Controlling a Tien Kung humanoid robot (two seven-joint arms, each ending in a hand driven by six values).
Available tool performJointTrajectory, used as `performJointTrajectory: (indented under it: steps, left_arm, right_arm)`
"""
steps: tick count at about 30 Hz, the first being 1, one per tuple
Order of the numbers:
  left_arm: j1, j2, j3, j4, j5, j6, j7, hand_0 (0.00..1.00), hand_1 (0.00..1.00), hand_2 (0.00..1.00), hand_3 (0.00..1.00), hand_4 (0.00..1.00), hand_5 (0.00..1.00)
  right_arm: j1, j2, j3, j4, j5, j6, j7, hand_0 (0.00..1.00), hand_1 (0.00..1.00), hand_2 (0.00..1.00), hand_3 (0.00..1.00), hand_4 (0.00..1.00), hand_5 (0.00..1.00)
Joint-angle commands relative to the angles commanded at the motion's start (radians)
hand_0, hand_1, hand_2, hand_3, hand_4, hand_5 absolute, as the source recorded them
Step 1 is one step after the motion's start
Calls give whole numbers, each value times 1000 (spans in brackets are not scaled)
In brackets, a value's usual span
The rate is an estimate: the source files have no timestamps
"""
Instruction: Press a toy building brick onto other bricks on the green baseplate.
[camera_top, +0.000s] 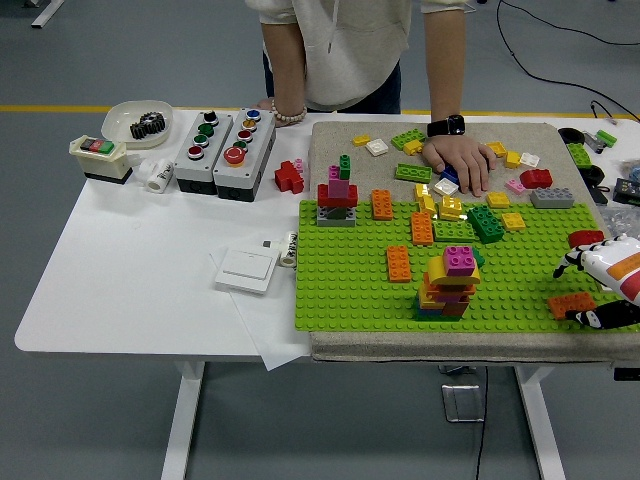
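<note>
A: At the baseplate's near right corner, the robot's right hand (608, 285) reaches in from the table edge, its fingers (572, 260) spread and holding nothing, straddling an orange brick (571, 304).

B: Which way does the brick lie from it?

A: Just left of the palm, between the upper and lower fingers, its long axis running roughly left to right across the green baseplate (350, 290). No left hand is in view, so the right is the only candidate.

B: And the target?

A: Probably the stacked tower (449, 283) topped with a magenta brick, well to the left; bare studs lie between. A red brick (586, 238) sits just beyond the fingers.

B: Farther back?

A: A person's hand (460, 163) rests on loose bricks on the mat.
</note>
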Motion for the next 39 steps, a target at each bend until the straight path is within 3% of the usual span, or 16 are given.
performJointTrajectory:
  steps: [13,25,39]
  left_arm:
    - [-5,-1,1,-1,-2,-1,0,793,769,736,585,644,664]
    - [-5,-3,0,-2,-1,-2,0,793,769,736,585,644,664]
    - [-5,-3,-3,-4,7,-5,3,793,769,736,585,644,667]
  right_arm:
    - [-20,-6,28,25,-15,29,5,633,595,672,616,848,232]
    - [-10,11,15,-27,-11,25,5,655,621,690,639,851,222]
    - [-19,23,11,-19,4,24,-2,630,584,666,680,853,218]
